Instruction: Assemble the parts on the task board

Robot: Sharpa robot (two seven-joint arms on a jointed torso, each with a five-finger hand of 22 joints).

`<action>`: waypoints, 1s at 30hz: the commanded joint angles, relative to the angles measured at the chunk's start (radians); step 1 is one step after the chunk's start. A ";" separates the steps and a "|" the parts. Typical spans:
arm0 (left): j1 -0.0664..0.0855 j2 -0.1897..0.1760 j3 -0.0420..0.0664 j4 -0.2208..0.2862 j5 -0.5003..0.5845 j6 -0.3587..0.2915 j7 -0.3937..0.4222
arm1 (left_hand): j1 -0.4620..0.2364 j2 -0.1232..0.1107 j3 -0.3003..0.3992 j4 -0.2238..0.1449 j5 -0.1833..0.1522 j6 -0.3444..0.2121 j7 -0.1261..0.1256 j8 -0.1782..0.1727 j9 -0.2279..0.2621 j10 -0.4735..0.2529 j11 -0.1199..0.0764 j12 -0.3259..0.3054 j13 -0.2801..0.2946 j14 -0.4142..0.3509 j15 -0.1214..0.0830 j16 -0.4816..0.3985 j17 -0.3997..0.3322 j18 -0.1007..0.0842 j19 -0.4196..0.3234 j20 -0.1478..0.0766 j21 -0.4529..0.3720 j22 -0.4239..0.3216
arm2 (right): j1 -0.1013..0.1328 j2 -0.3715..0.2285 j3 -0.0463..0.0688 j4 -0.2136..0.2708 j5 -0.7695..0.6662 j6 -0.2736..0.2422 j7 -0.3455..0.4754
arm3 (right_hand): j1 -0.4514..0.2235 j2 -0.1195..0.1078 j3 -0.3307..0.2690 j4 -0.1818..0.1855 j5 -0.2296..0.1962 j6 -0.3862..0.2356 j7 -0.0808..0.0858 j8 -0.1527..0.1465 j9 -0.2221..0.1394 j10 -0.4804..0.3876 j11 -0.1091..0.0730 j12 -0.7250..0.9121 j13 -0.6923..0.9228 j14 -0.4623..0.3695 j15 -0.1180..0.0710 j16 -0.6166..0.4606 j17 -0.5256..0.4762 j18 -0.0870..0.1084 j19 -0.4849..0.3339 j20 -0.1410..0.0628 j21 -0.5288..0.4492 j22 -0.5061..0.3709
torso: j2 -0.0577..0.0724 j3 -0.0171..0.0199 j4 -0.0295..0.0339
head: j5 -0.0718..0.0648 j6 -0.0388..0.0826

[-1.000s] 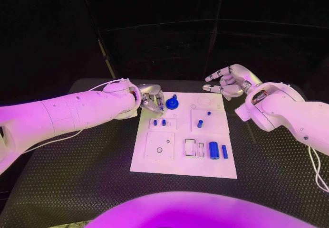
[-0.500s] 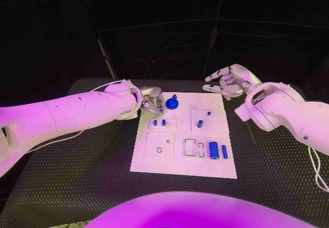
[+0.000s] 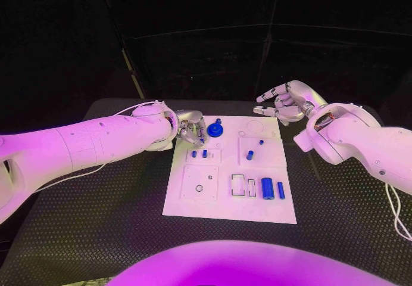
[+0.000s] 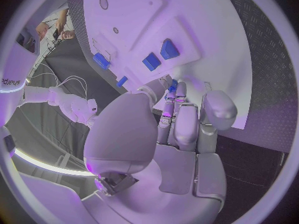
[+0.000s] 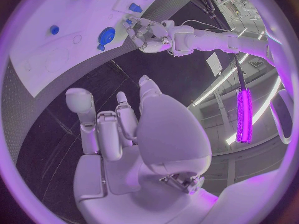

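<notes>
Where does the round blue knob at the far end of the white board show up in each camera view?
Head view: the round blue knob sits at the task board's far left corner, just beside the left hand.
Left wrist view: I cannot pick it out for certain.
Right wrist view: the knob lies on the board beside the left hand.
Shared landmark: the left hand next to it.

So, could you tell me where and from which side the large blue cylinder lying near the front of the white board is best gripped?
Probably across the middle of the large blue cylinder, from above. It lies on its side on the white task board, its long axis running away from the robot, so fingers could close on its curved left and right flanks. A slim blue pin lies close on one side, leaving little finger room there.
</notes>
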 commanded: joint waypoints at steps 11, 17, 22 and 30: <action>0.000 0.004 0.000 0.004 0.004 0.009 0.000 | -0.013 0.000 0.000 0.002 -0.009 0.003 0.000 -0.011 0.000 0.008 -0.001 -0.012 0.001 0.011 -0.001 -0.002 -0.003 -0.020 0.006 0.001 0.010 0.009 | 0.002 0.002 0.000 0.000 0.002 0.004 0.009 | -0.001 0.011 0.001 0.005 0.004 -0.004 -0.003 0.003 -0.001 -0.005 0.000 0.000 0.001 0.071 -0.005 -0.005 0.122 0.014 -0.005 -0.003 -0.007 -0.001 | 0.001 0.0003 0.0000 | -0.002 0.000; -0.001 0.007 0.000 -0.002 0.004 0.013 -0.014 | -0.019 -0.003 -0.002 0.003 -0.010 -0.012 0.006 -0.028 -0.003 0.002 0.004 -0.025 0.000 0.009 0.003 -0.003 -0.009 -0.020 0.002 0.004 0.011 0.011 | 0.002 0.002 0.000 0.000 0.002 0.004 0.009 | -0.001 0.011 0.001 0.005 0.004 -0.004 -0.003 0.003 -0.001 -0.005 0.000 0.000 0.001 0.071 -0.005 -0.005 0.122 0.014 -0.005 -0.003 -0.007 -0.001 | 0.000 0.0004 -0.0005 | -0.003 0.000; -0.001 0.009 0.000 -0.008 0.004 0.029 -0.029 | -0.029 -0.008 -0.006 0.006 -0.010 -0.037 0.015 -0.052 -0.006 -0.007 0.011 -0.039 0.000 0.007 0.008 -0.004 -0.016 -0.019 -0.004 0.008 0.005 0.006 | 0.002 0.002 0.000 -0.001 0.002 0.005 0.009 | -0.001 0.011 0.001 0.005 0.004 -0.004 -0.003 0.003 -0.001 -0.005 0.000 0.000 0.001 0.071 -0.005 -0.005 0.122 0.014 -0.005 -0.003 -0.007 -0.001 | -0.001 0.0000 -0.0001 | -0.003 0.000; -0.001 0.013 0.000 -0.010 0.004 0.045 -0.041 | -0.036 -0.013 -0.012 0.009 -0.011 -0.056 0.018 -0.070 -0.006 -0.018 0.015 -0.050 0.000 0.004 0.012 -0.004 -0.024 -0.018 -0.010 0.012 0.001 0.003 | 0.002 0.003 0.000 -0.002 0.002 0.006 0.009 | -0.001 0.011 0.001 0.005 0.004 -0.004 -0.003 0.003 -0.001 -0.005 0.000 0.000 0.001 0.071 -0.005 -0.005 0.122 0.014 -0.005 -0.003 -0.007 -0.001 | 0.000 -0.0002 0.0004 | -0.004 0.000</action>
